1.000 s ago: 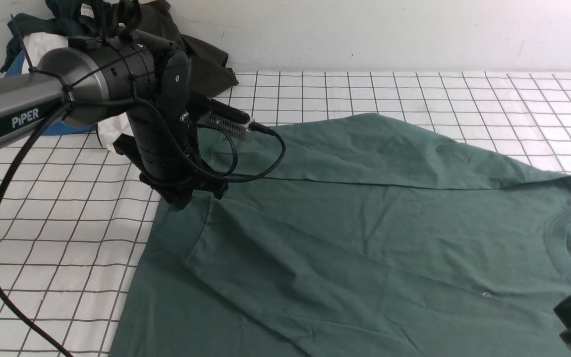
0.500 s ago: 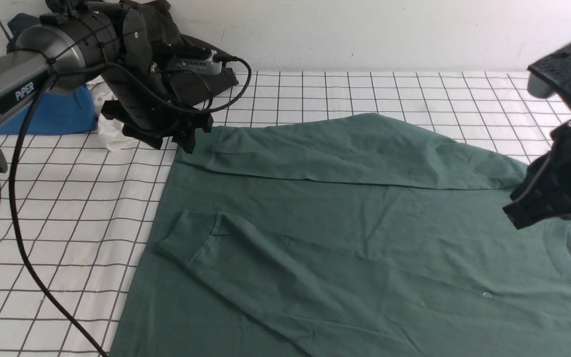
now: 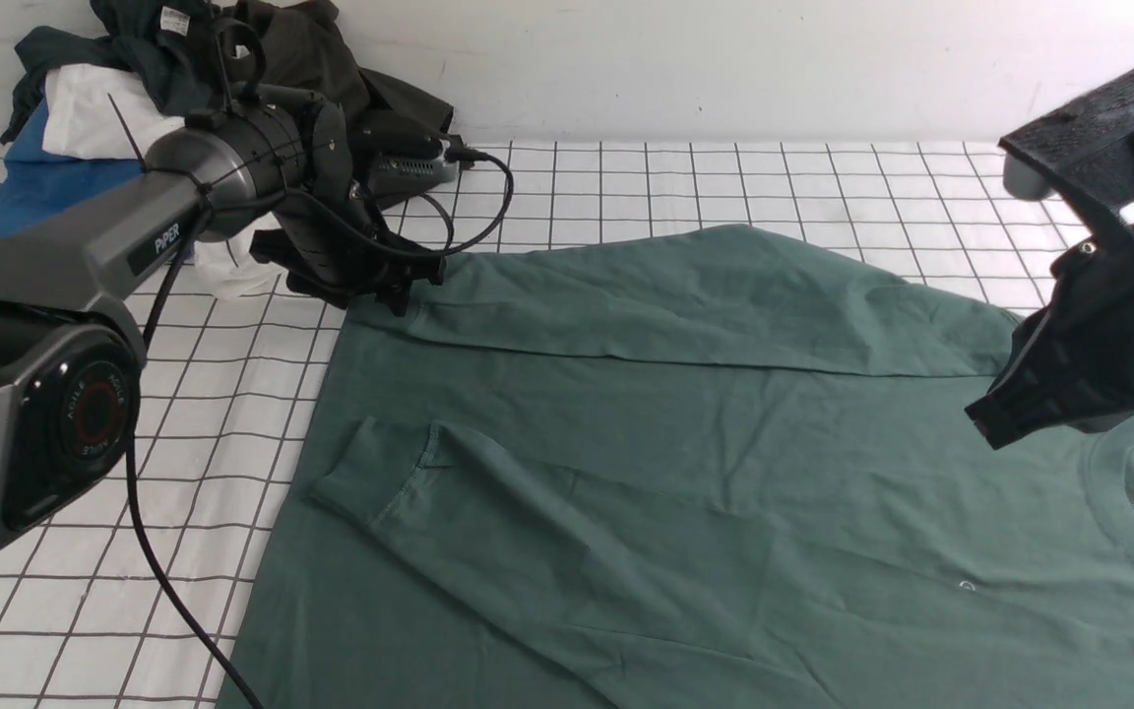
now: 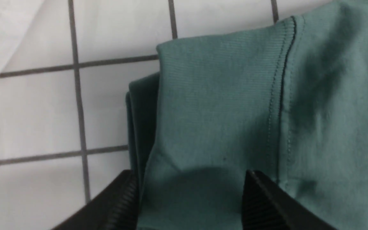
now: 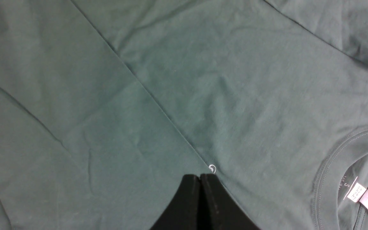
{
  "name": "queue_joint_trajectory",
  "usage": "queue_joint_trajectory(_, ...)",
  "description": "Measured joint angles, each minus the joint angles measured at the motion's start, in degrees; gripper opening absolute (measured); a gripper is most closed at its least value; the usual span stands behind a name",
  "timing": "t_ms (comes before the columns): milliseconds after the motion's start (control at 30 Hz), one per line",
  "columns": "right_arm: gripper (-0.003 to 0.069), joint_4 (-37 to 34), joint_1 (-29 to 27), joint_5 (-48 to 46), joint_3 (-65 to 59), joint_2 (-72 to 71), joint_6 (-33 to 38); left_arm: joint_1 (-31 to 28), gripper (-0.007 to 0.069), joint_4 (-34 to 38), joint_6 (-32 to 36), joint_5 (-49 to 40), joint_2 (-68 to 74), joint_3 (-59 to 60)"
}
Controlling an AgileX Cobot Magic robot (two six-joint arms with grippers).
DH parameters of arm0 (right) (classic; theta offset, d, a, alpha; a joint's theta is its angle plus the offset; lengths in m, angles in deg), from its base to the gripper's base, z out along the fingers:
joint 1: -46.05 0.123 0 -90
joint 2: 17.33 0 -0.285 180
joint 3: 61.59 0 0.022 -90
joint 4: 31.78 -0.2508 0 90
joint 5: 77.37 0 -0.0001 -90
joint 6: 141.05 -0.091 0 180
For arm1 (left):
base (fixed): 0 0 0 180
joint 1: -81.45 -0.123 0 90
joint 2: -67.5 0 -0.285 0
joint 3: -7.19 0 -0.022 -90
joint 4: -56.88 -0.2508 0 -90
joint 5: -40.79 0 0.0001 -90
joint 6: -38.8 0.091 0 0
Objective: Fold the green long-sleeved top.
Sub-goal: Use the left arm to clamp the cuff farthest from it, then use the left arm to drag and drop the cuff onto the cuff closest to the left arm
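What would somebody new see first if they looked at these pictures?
The big green long-sleeved top grabs the eye first, spread flat over the checked cloth with both sleeves folded across its body. The left gripper stands open over a sleeve cuff at its far left corner, and the right gripper hovers shut near the neckline on the right. A heap of clothes sits far left.

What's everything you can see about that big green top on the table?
The green top lies flat, face up, on the checked cloth: soft sage jersey, lightly creased. Both long sleeves lie folded over the body. Ribbed crew neck, white neck tag, small white round logo. The left hand, open, straddles the far cuff; nothing grips it.
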Motion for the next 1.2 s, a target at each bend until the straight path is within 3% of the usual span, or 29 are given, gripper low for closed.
queue_joint_trajectory(200, -0.0014, -0.1, 0.0, -0.1, 0.0, 0.0, 0.0, 0.0, 0.04, -0.1, -0.1, 2.5, 0.7, -0.5)
queue_joint_trajectory(300, -0.0014, -0.1, 0.0, -0.1, 0.0, 0.0, 0.0, 0.0, 0.0357, -0.1, -0.1, 3.1, 0.8, -0.5)
queue_joint_trajectory(467, -0.0014, -0.1, 0.0, -0.1, 0.0, 0.0, 0.0, 0.0, 0.0204, -0.1, -0.1, 3.1, 1.0, -0.5)
queue_joint_trajectory(500, -0.0014, -0.1, 0.0, -0.1, 0.0, 0.0, 0.0, 0.0, 0.0204, -0.1, -0.1, 3.1, 1.0, -0.5)
queue_joint_trajectory(667, -0.0014, -0.1, 0.0, -0.3, 0.0, 0.0, 0.1, 0.0, 0.0031, 0.0, 0.3, 2.9, 1.0, -0.5)
queue_joint_trajectory(900, -0.0014, -0.1, 0.0, -0.6, 0.0, 0.0, 0.1, 0.1, 0.0023, 0.1, 1.2, -0.4, -0.5, -0.6)
queue_joint_trajectory(1200, -0.0014, 1.0, 0.0, -1.0, 0.2, -0.3, 0.2, 2.3, 0.0023, 5.5, 2.8, -14.6, -12.3, -0.7)
